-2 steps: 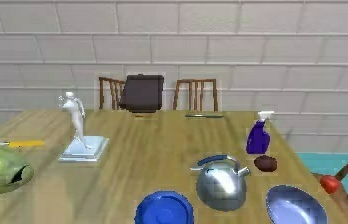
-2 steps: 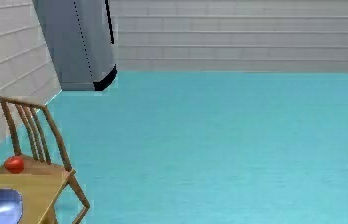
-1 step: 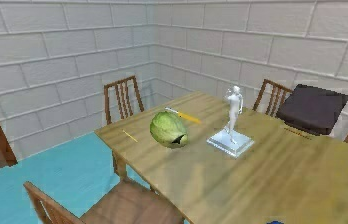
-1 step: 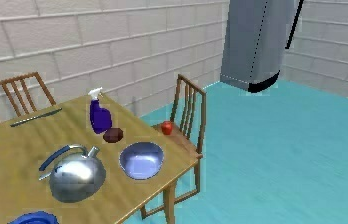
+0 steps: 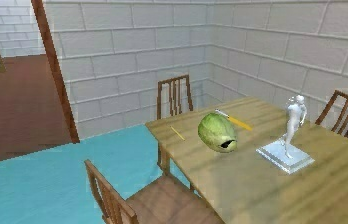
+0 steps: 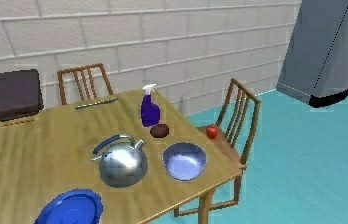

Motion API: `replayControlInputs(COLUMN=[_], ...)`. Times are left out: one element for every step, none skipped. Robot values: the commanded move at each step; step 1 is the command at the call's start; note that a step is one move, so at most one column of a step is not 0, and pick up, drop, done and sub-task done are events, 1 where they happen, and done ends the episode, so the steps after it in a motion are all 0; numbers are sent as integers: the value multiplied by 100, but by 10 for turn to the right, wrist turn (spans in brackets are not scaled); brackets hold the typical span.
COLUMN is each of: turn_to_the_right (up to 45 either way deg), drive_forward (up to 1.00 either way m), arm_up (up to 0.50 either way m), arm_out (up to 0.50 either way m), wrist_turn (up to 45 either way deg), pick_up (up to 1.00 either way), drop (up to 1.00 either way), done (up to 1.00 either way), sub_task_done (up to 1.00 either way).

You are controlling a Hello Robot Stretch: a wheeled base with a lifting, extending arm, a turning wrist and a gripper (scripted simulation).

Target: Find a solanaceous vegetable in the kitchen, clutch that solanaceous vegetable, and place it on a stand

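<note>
Arm side view: a small red tomato sits on the seat of a wooden chair, just past the wooden worktop's 3 o'clock edge. At the tomato's 9 o'clock lies a brown oval lump, close against a purple spray bottle. A metal kettle and a steel bowl stand toward 6 o'clock, with a blue plate at 7. In the forward view, a green round thing lies at the 9 o'clock side of a white statuette. The claw's state cannot be told.
</note>
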Motion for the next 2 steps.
replayControlInputs(turn_to_the_right=[0,0], drive_forward=[0,0], arm_up=[50,38], arm_out=[0,0], wrist_turn=[0,0], pick_up=[0,0], drop=[0,0], done=[0,0], sub_task_done=[0,0])
